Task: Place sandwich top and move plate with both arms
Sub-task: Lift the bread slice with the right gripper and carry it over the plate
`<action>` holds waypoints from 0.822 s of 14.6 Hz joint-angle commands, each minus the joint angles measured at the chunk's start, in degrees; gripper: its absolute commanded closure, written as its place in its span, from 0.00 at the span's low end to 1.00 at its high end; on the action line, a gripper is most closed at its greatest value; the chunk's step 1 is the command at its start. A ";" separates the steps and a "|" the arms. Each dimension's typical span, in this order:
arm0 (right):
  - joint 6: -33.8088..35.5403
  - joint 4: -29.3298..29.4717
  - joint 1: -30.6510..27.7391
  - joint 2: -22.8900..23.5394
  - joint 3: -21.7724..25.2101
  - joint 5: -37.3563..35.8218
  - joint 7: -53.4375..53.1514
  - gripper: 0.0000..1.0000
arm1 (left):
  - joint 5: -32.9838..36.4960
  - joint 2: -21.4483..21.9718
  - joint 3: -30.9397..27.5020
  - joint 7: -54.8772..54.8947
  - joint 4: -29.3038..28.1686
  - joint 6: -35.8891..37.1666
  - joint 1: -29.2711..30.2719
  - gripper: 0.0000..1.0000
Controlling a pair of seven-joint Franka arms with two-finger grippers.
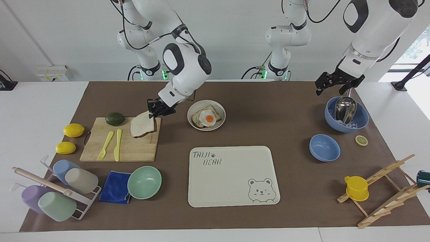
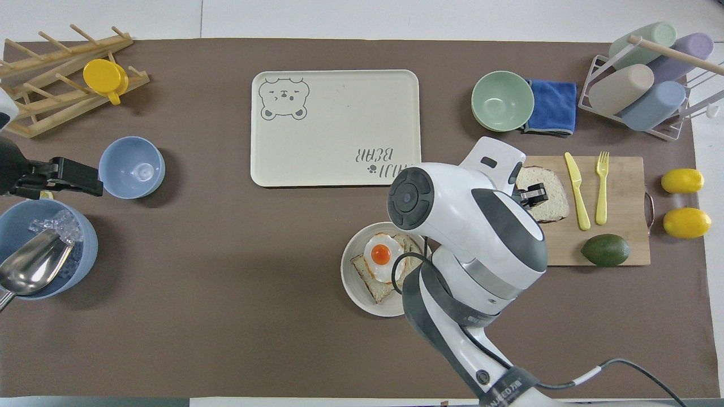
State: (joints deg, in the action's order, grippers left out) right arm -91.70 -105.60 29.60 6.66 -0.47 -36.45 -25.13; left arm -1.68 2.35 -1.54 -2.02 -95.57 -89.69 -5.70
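The right arm's black tool (image 1: 155, 112) bends down, clenched on the tilted pale brown-crusted bread slice (image 1: 143, 125) over the wooden cutting board (image 1: 134, 151), beside the round cream plate (image 1: 220, 125); the left tool (image 1: 331, 84) waits released above the blue ice bowl (image 1: 361, 117).

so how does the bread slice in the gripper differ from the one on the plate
The sandwich top is bare, tilted, pinched at one edge by the right gripper over the cutting board. The plated slice lies flat on the plate under a fried egg. Both are pale, brown-crusted bread.
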 commanded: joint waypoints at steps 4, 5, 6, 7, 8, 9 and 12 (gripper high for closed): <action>0.68 3.47 0.46 -3.32 -3.56 9.71 2.47 1.00 | -0.08 -0.07 0.22 0.18 0.12 -0.57 0.34 0.00; 0.13 3.21 2.03 -3.41 -3.74 9.81 1.93 1.00 | -0.08 -0.07 0.13 0.18 0.12 -0.75 0.34 0.00; 0.30 4.16 3.96 -3.15 -3.75 9.82 1.84 1.00 | -0.08 -0.15 0.22 0.18 0.12 -0.84 0.34 0.00; 0.30 5.39 6.33 -3.06 -3.75 10.25 1.49 1.00 | -0.08 -0.07 0.22 0.18 0.12 -0.84 0.34 0.00; 0.91 7.14 7.66 -2.36 -3.83 10.69 0.88 1.00 | -0.08 -0.15 0.22 0.18 0.21 -0.84 0.34 0.00; 1.61 9.60 8.11 -1.14 -4.01 12.00 0.35 1.00 | -0.08 -0.15 0.13 0.35 0.12 -0.84 0.34 0.00; 2.15 14.54 11.88 5.01 -4.54 14.03 -6.13 1.00 | 0.01 -0.07 0.13 0.79 -0.05 -0.84 0.34 0.00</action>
State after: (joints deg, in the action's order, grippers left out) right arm -90.75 -96.07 40.25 5.84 -4.75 -23.57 -27.19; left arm -1.68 2.34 -1.54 -2.01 -95.57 -90.04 -5.70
